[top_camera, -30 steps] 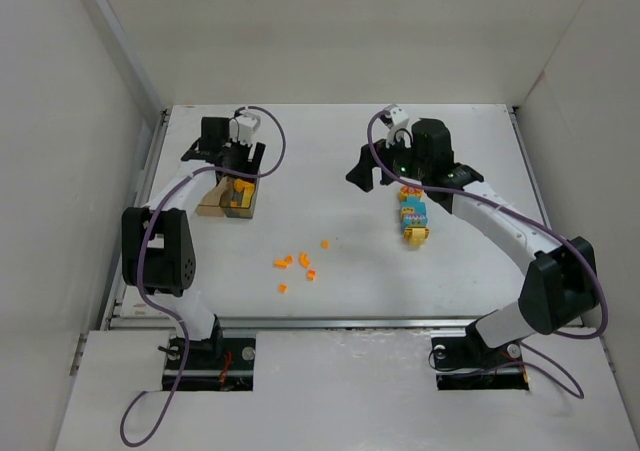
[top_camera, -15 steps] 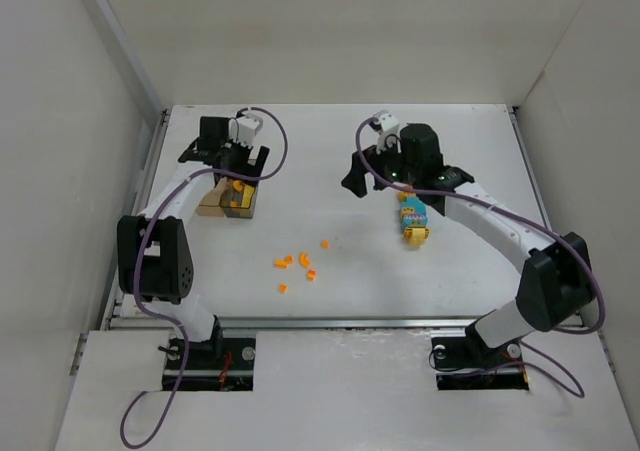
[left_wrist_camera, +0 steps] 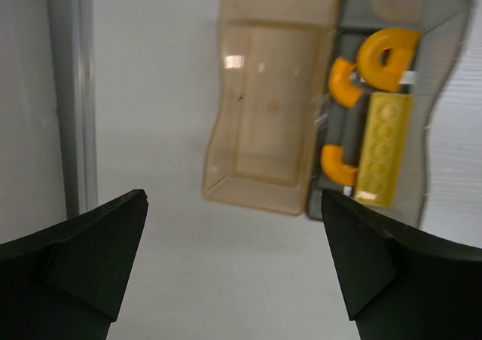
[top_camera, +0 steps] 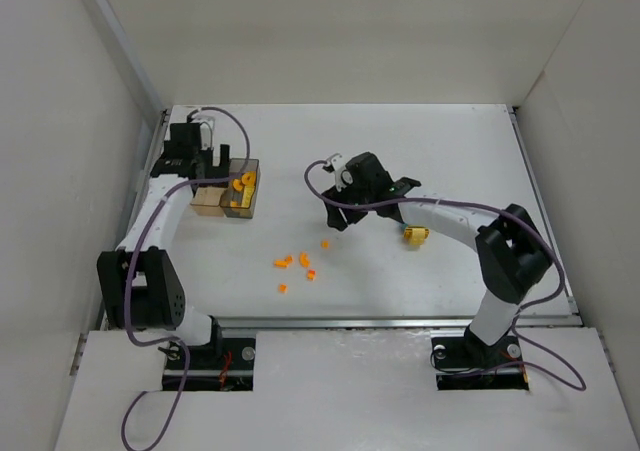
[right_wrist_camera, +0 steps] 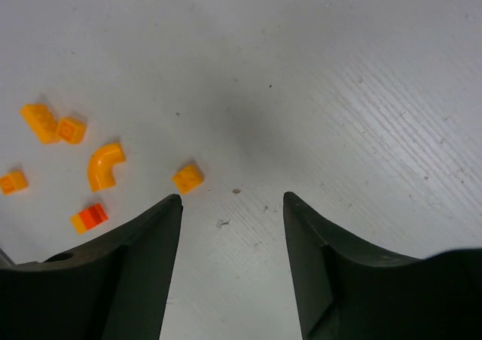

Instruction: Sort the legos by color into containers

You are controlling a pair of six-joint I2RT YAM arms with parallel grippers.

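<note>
white tabletop (top_camera: 420, 151) under the right pincer (right_wrist_camera: 232, 197), spread and empty, tiny orange lego (right_wrist_camera: 187, 178) at ten o'clock: light, rigid, slick, likely best pinched across flat sides.

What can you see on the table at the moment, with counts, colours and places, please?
tan-clear square plastic box: one, empty, table's far left
smoky dark grey plastic box: one, joined beside it
curved orange pieces: three, in grey box
pale yellow ridged plate: one, in grey box
loose small orange pieces: six, table centre
yellow brick: one, right of centre
left gripper: black, open, near boxes
right gripper: black, open, near loose pieces
</note>
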